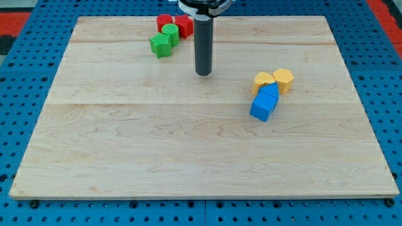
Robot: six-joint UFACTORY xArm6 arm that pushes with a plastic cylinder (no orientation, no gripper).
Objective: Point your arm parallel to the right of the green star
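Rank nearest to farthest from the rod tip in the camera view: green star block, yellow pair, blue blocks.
From my tip:
1. Green star block, up and to the view's left, by the red blocks.
2. Yellow pair, to the view's right.
3. Blue blocks, right and lower, just below the yellows.

The scene is evenly and brightly lit from above; the worktop is rendered sharply, only faint, short shadows are cast, and no glare is seen.

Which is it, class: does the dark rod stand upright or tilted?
Upright: the dark rod drops straight down the view to my tip, right of the green blocks.
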